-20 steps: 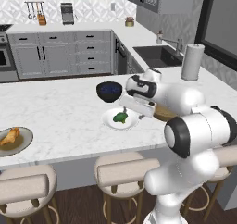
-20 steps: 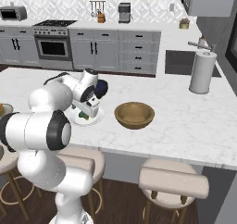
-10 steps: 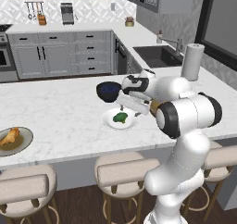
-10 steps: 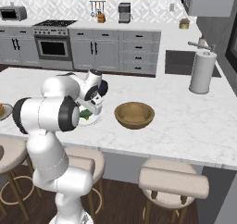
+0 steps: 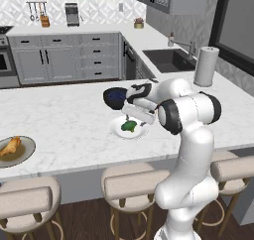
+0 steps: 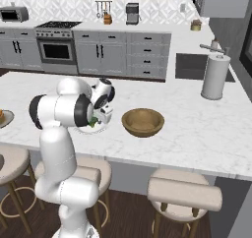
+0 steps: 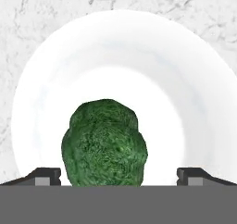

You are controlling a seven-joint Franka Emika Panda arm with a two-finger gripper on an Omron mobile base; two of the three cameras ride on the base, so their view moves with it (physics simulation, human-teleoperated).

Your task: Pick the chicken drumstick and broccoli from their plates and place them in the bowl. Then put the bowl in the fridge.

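Bright even light, soft shadows, sharp

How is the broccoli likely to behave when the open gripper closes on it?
The broccoli looks lumpy and rounded, so it may shift or roll on the smooth white plate. It seems small and light, probably easy to lift. The gripper straddles it, fingers apart.

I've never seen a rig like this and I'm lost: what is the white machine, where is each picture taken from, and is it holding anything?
It is a white robot arm at a marble kitchen counter. Two pictures come from cameras behind it, left and right; the third looks along its end effector. That end effector hangs open over the broccoli on the white plate, a fingertip to each side, holding nothing. Also on the counter: the wooden bowl, the chicken drumstick on an olive plate, a dark bowl and a paper towel roll.
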